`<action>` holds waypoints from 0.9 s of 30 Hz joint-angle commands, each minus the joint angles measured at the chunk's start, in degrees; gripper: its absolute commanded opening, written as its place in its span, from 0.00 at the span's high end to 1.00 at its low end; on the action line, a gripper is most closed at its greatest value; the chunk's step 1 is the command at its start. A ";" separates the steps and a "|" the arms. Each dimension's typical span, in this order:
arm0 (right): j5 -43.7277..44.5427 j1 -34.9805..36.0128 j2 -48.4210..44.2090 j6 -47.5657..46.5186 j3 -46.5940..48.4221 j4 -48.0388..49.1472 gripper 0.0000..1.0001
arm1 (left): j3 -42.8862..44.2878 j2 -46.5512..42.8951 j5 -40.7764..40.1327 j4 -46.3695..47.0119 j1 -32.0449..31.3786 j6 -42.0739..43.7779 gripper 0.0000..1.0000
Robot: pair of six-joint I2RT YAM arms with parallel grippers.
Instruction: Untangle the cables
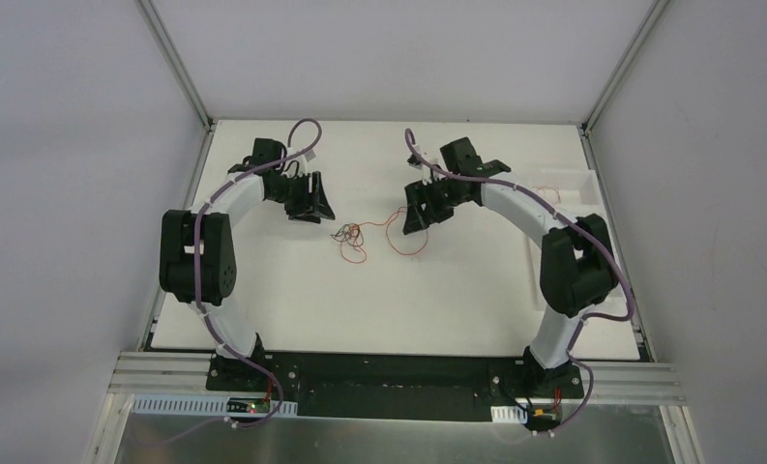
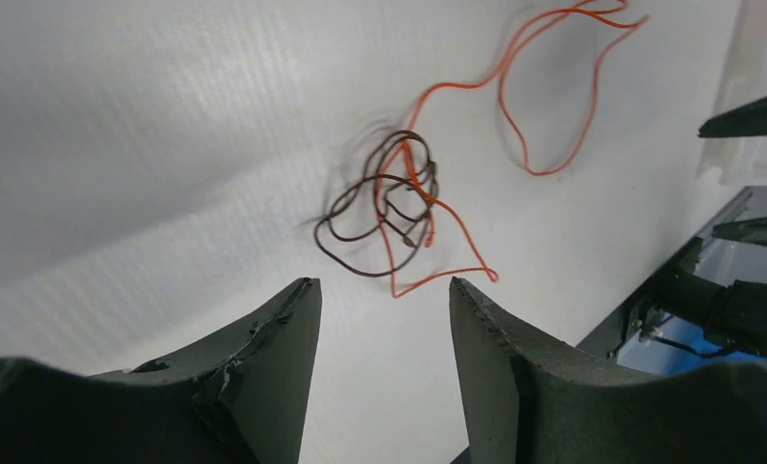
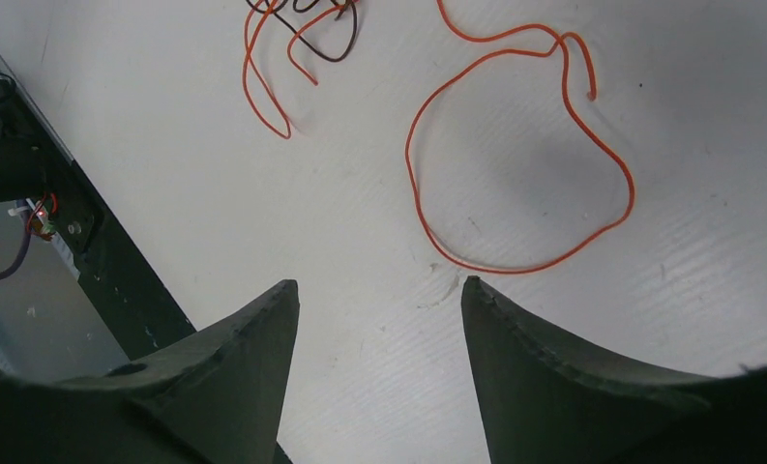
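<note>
Lying on the tabletop (image 1: 292,309), the cables (image 1: 358,236) form 1 dark-and-orange knot, an orange loop trailing aside. The left pincer (image 2: 379,290) and right pincer (image 3: 377,288) flank it, both spread apart and empty, probably to pull opposite strands

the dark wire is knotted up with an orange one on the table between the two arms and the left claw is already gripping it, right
Not quite. The left claw is open and grips nothing; the dark wire lies on the table just ahead of its fingertips, as the left wrist view shows. The rest stands: it is knotted up with an orange wire between the two arms.
</note>
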 commanded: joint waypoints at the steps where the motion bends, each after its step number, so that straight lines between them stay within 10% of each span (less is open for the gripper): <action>1: 2.45 2.89 3.70 4.42 5.75 3.36 0.34 | 2.36 4.54 -4.05 -1.09 0.05 -0.15 0.47; 17: -0.39 12.66 13.68 20.96 7.79 13.85 0.24 | 1.27 14.42 4.01 2.56 -1.63 -8.20 0.44; 27: 5.85 15.14 17.84 22.63 4.48 21.33 0.38 | -4.72 14.27 4.77 7.39 -1.80 -14.12 0.50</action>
